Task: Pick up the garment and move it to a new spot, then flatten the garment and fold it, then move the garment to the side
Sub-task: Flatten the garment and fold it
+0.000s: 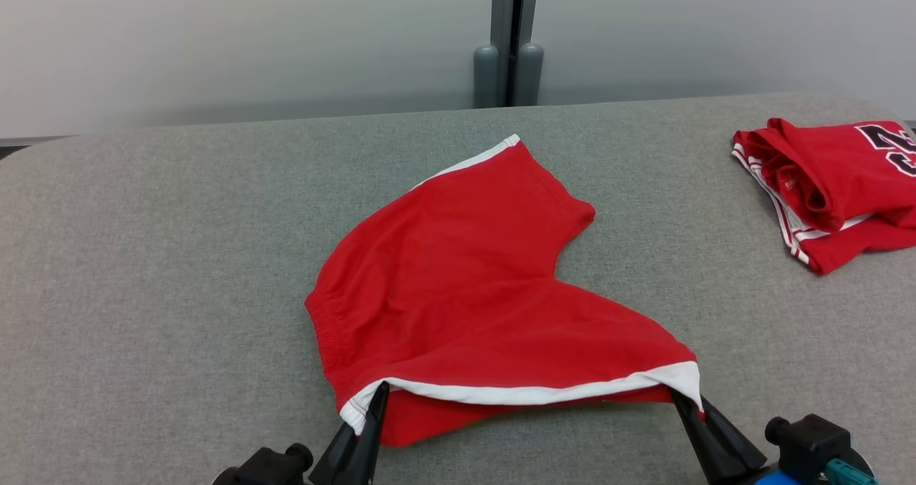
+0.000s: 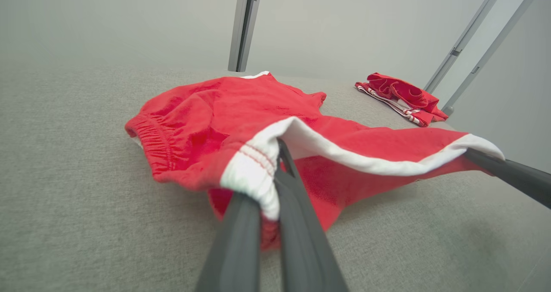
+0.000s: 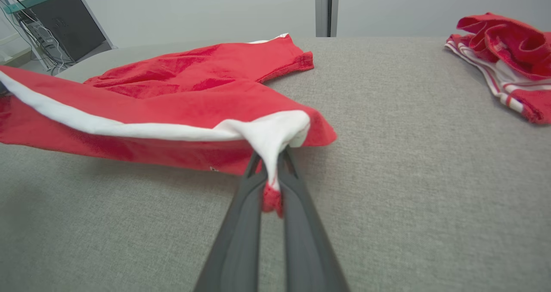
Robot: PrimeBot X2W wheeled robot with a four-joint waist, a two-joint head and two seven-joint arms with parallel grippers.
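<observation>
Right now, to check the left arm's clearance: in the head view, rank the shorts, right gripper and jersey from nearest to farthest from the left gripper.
1. Shorts: pinched in the left gripper, bottom left.
2. Right gripper: bottom right, gripping the other end of the same white edge.
3. Jersey: folded, far right, towards the back.

Red shorts lie on the grey table, white hem pinched at its ends by left gripper and right gripper; red jersey far right.
</observation>
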